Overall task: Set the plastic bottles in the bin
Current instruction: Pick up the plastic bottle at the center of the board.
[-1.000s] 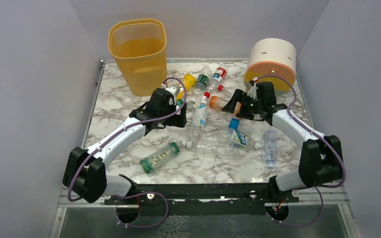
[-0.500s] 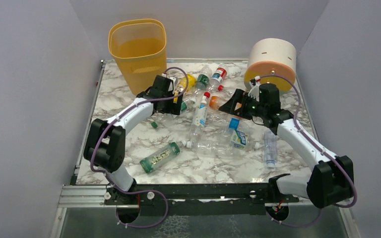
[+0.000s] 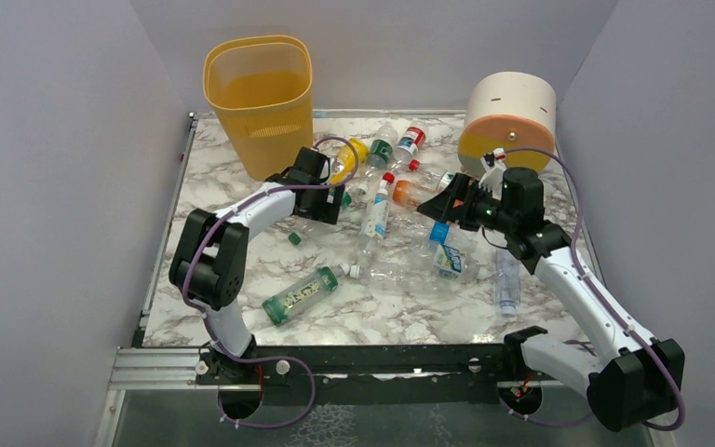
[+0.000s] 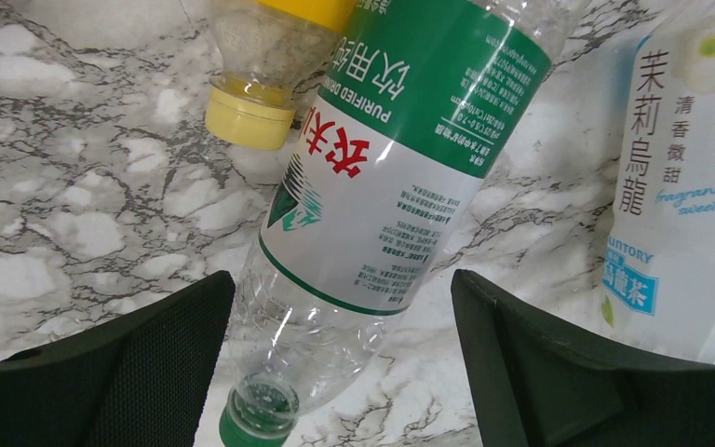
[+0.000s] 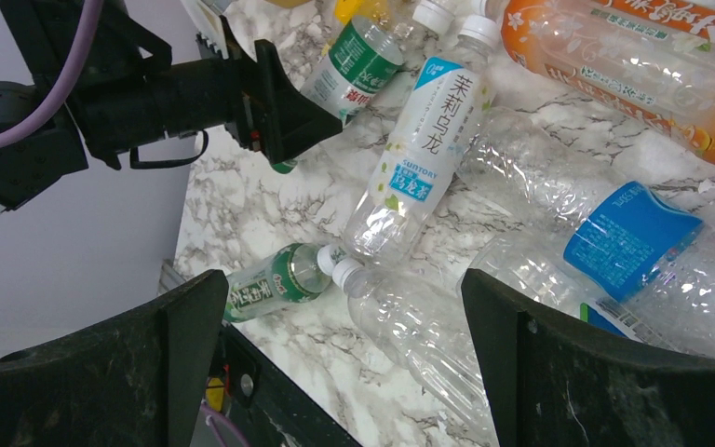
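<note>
A green-labelled bottle point(image 4: 382, 177), clear with a green cap, lies on the marble surface point(image 4: 74, 196) between the left arm's fingers point(image 4: 130, 372), which stand wide apart on either side of its capped end and hold nothing; whether one pad already brushes the plastic is hard to tell from the wrist view. A yellow-capped bottle point(image 4: 251, 102) and a white tea bottle point(image 4: 680, 186) lie just beside it, one on each side. The other plastic bottles point(image 3: 377, 214) are scattered across the middle of the surface, while the bin point(image 3: 259, 93) stands at the far left corner, near this arm. The right arm's fingers point(image 5: 577, 372), spread fully and empty, hover over the bottles to the right. The step in hand looks to be the grasp of the green-labelled bottle; the next move calls for closing squarely across its body without catching the neighbours, then a lift and short carry over the bin's rim.
</note>
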You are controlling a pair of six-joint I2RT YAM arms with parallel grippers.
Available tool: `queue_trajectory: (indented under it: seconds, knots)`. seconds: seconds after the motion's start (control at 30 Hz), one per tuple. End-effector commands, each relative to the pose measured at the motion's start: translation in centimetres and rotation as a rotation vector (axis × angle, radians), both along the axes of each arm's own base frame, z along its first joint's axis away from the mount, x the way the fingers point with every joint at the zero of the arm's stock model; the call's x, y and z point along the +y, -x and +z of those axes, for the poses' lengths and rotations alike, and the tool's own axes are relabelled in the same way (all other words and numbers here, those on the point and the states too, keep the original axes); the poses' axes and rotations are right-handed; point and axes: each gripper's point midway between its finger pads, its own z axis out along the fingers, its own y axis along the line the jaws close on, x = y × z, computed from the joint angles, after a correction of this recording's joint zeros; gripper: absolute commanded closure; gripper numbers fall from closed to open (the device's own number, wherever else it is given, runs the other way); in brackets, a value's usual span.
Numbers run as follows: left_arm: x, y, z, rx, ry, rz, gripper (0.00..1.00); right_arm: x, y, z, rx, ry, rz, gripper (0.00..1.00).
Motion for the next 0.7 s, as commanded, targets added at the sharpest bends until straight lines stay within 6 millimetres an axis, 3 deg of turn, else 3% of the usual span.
queue_trajectory:
  seconds: [0.0, 0.13, 0.37, 0.47, 0.67]
  knots:
    - [-1.3, -0.7, 0.0, -0.024, -0.015, -0.012, 0.11, 0.3, 0.7, -0.7, 0.021, 0.009, 0.032, 0.0]
    - [-2.5, -0.2, -0.3, -0.023, -0.028, -0.033, 0.17, 0.5, 0.4, -0.7, 0.019, 0.005, 0.047, 0.0]
    - [-3.4, 0.7, 0.0, -0.012, -0.027, -0.046, 0.4, 0.5, 0.7, -0.9, 0.012, -0.001, 0.049, 0.0]
    - [-3.3, 0.8, 0.8, -0.025, -0.022, -0.048, 0.47, 0.4, 0.7, -1.1, 0.011, 0.001, 0.044, 0.0]
    - [-3.6, 0.7, 3.5, -0.061, 0.001, -0.061, 0.49, 0.5, 0.4, -1.1, 0.01, 0.008, 0.046, 0.0]
